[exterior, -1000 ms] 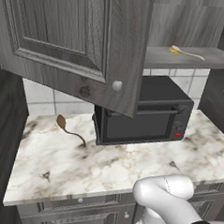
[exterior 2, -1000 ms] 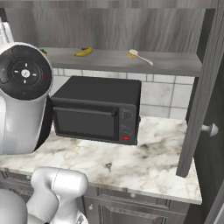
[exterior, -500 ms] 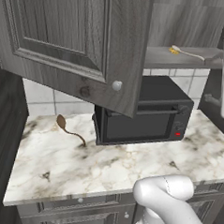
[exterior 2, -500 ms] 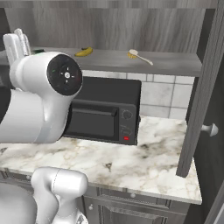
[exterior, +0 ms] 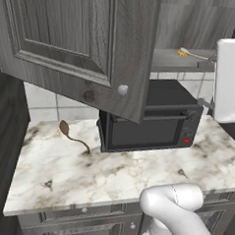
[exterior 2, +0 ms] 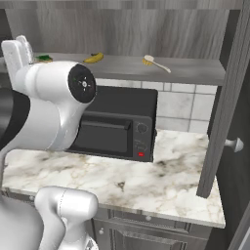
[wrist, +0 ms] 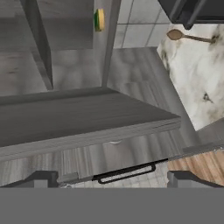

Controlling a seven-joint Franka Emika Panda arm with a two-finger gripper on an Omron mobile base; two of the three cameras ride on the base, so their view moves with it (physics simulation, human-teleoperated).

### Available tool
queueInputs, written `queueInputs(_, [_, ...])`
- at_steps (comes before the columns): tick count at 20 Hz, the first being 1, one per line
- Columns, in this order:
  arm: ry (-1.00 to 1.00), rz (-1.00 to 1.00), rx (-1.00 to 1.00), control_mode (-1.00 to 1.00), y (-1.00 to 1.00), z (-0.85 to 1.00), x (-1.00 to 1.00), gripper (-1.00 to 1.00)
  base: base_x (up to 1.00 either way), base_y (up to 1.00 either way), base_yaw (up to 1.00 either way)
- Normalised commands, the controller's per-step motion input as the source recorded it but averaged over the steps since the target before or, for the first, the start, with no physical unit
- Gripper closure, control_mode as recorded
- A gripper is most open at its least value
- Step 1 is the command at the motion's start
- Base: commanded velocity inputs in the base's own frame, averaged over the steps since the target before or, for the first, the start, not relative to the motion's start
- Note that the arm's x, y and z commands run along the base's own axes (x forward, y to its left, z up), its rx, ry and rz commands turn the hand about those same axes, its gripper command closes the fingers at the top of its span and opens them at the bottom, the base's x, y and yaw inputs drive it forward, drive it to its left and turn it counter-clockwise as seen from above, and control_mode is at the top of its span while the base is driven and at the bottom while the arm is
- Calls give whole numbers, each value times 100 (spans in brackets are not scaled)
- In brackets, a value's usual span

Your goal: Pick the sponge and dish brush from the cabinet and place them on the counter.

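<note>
Kitchen corner, dark grey cabinet point(exterior 2: 146, 29) with doors swung open over a veined marble counter point(exterior 2: 166, 180).

Gripper point(wrist: 111, 178): two dark fingertips point(wrist: 41, 178) at the bottom of the hand view, spread wide, nothing between them. It looks along a cabinet door edge.

Sponge point(wrist: 99, 19): seen beyond that door in the hand view, green face over yellow; in the right base view it sits at the shelf's far left point(exterior 2: 44, 58), near a banana point(exterior 2: 93, 58). Judged light and soft; pinch across the short sides.

Dish brush point(exterior 2: 155, 62): lying flat on the shelf right of the banana. Judged light, stiff, thin; take mid-handle.

Both still on the shelf.
</note>
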Motion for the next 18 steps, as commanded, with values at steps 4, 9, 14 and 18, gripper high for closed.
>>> queueInputs(4, [5,7,0,-100,40,6,4,-100,0,0,0])
queueInputs(9, [15,6,1,-100,26,-2,43,-100,0,0,0])
queueInputs(14, [10,9,4,-100,0,-1,58,-100,0,0,0])
queueInputs(18, [3,12,5,-100,6,0,27,-100,0,0,0])
